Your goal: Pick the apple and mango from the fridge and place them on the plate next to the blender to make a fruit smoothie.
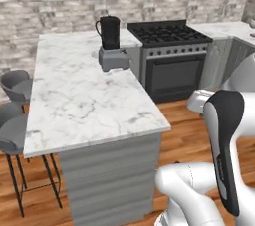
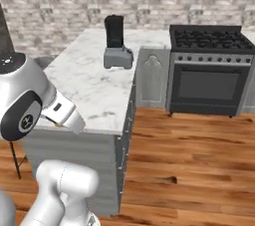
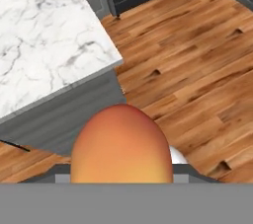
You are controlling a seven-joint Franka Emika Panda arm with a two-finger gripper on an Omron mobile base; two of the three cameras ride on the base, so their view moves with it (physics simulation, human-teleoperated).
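The mango (image 3: pixel 121 145), a rounded orange-yellow fruit, sits large at the bottom of the hand view, held in my gripper (image 3: pixel 121 173), which is shut on it. The fruit covers the fingertips. It hangs over the wooden floor beside the corner of the marble island counter (image 3: pixel 44 35). The blender (image 1: pixel 110 44), with a black jar on a grey base, stands at the far end of that counter (image 1: pixel 84 100), and the right base view shows the blender (image 2: pixel 116 43) too. The plate cannot be made out next to it. The apple and the fridge are out of view.
A black-and-steel stove (image 1: pixel 172 56) stands right of the island, also seen as the stove (image 2: pixel 211 65). Grey bar stools (image 1: pixel 15 90) line the island's left side. Open wooden floor (image 2: pixel 189 155) lies between me and the stove.
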